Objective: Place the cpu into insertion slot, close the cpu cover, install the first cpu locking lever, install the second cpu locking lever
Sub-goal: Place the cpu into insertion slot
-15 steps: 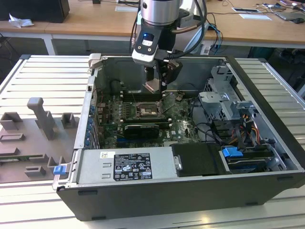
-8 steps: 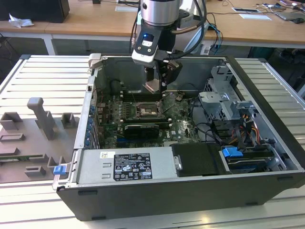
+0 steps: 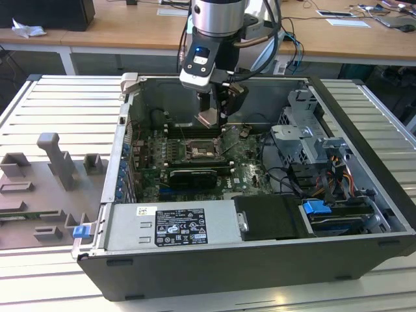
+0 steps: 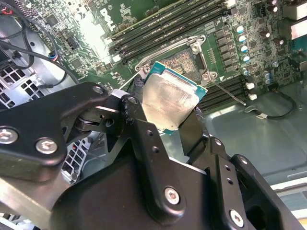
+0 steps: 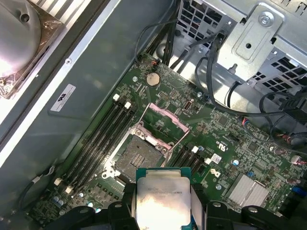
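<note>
1. The pincer (image 3: 217, 112) is clamped on the chip (image 3: 208, 117). Both wrist views show a finger on each of two opposite edges, with the pale metal top facing the cameras.
2. The chip (image 5: 163, 199) hangs in the air above the socket (image 5: 139, 158), apart from it and not seated. In the first wrist view its leading edge overlaps the socket's near corner. The socket appears to lie below the fingertips and slightly ahead of them.
3. The socket (image 3: 198, 153) is bare, its dark contact field open to the chip. The cover (image 5: 163, 125) stands raised on the side of the socket away from the pincer (image 5: 163, 213), so its window frame does not block the way down.
4. Long black memory slots (image 5: 96, 139) flank the socket on the green circuit board (image 3: 250, 170).
5. Around the socket and its board rise the walls of an open computer case (image 3: 364, 123), which rests on a slatted bench (image 3: 65, 107).
</note>
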### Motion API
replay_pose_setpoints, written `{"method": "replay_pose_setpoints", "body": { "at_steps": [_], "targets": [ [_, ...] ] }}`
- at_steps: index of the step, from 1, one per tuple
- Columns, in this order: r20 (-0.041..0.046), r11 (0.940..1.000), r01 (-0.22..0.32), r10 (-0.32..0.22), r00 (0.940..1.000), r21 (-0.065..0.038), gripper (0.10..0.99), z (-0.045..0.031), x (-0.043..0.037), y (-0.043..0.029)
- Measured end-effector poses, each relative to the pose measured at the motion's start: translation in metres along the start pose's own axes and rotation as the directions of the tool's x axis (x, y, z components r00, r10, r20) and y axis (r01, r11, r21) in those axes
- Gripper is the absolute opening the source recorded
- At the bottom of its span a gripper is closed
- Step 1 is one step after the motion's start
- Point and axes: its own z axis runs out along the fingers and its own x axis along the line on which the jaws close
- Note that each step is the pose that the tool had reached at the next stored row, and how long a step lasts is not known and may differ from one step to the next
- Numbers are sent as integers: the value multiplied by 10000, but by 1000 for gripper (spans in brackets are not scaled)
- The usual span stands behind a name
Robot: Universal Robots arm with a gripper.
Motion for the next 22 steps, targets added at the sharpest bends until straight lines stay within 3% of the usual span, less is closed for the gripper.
{"method": "replay_pose_setpoints", "body": {
  "at_steps": [5,8,13,17,22],
  "targets": [
    [46,9986,-520,520,9986,-3,541,25,0,-2],
    [90,9947,-1023,1023,9947,-11,541,43,-1,-3],
    [158,9832,-1823,1823,9831,-28,541,76,-1,-5],
    [176,9781,-2083,2083,9779,-33,541,92,-2,-7],
    [179,9779,-2091,2092,9777,-32,541,161,-3,-12]
  ]
}}
